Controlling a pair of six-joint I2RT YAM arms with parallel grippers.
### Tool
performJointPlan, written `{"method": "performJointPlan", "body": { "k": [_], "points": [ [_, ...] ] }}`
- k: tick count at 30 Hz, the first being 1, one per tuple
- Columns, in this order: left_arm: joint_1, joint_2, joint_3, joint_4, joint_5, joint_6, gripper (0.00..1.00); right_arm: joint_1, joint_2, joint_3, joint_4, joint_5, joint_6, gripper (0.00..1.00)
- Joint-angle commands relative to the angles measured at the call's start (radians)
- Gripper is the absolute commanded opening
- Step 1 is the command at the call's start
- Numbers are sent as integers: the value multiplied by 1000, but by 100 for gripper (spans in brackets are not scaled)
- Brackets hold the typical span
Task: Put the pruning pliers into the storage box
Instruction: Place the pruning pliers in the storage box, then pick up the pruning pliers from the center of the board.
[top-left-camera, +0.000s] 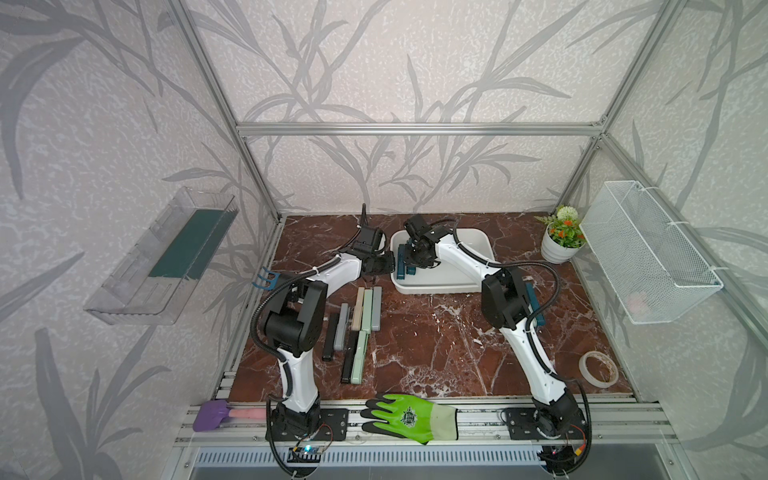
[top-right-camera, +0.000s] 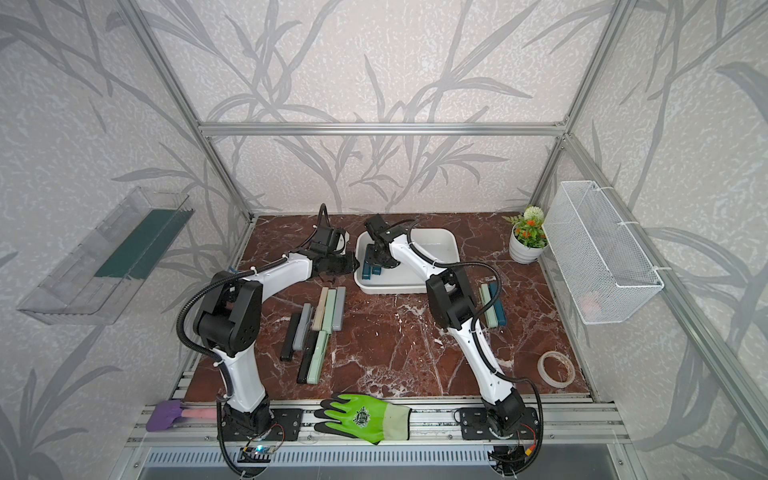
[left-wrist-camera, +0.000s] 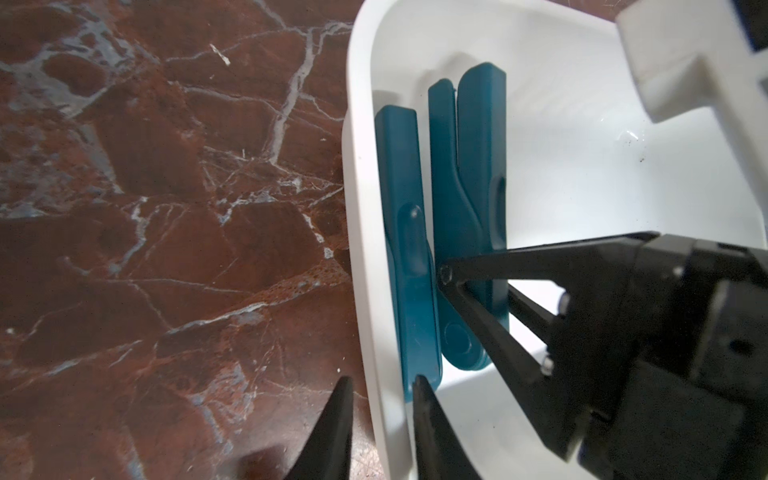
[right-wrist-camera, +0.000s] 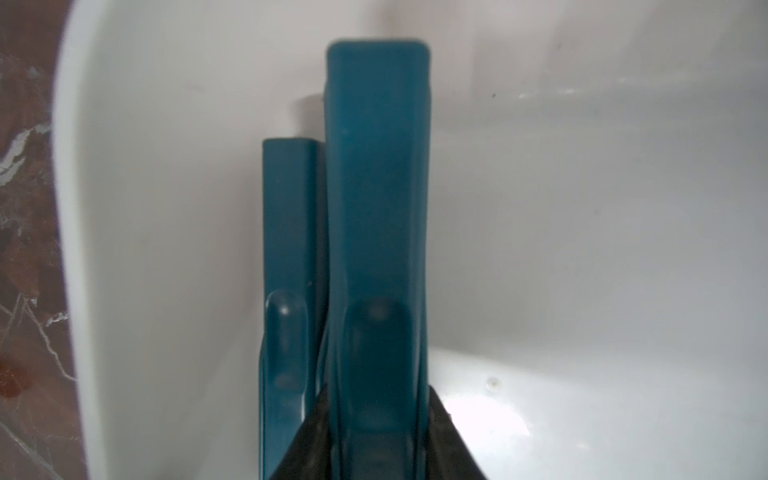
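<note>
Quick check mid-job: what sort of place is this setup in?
Probably a staged robot test cell dressed as a garden-shed bench: aluminium frame with leaf-pattern walls, a marble-look tabletop, plus a potted plant and green gardening glove.

Glossy smooth white plastic storage box (left-wrist-camera: 360, 195); matt teal plastic pruning pliers (left-wrist-camera: 465, 187); polished red marble-look counter (left-wrist-camera: 166, 257), white veins.

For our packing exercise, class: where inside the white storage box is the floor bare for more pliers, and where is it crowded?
Bare: storage box floor between the held teal pliers and the wall nearest the flower pot. Crowded: the opposite wall, pinched by the left claw, where the second teal pliers lies beside the one the right claw grips.
</note>
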Motion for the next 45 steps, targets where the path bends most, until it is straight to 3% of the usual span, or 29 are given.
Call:
{"method": "performJointPlan", "body": {
  "k": [1,19,26,32,37,41,45],
  "points": [
    [-3,0,18,11,8,-8,27,3,35,41,-21,8,26,32],
    [-5,-12,18,9,8,-7,27,-4,42,113,-51,-1,27,42],
    [-6,-10,24,8,9,-10,26,-36,-59,74,-55,-9,-3,41],
    [-12,-6,40,0,7,-9,26,-70,-198,15,-94,6,-139,41],
    [-14,-12,47,-11,0,-6,26,-123,-419,-225,-111,67,-257,41],
    [-15,-24,42,-16,-8,-2,26,-231,-676,-550,-98,88,-337,40],
    [-14,-22,43,-26,-5,10,24,-385,-964,-939,-19,68,-320,40]
  ]
}}
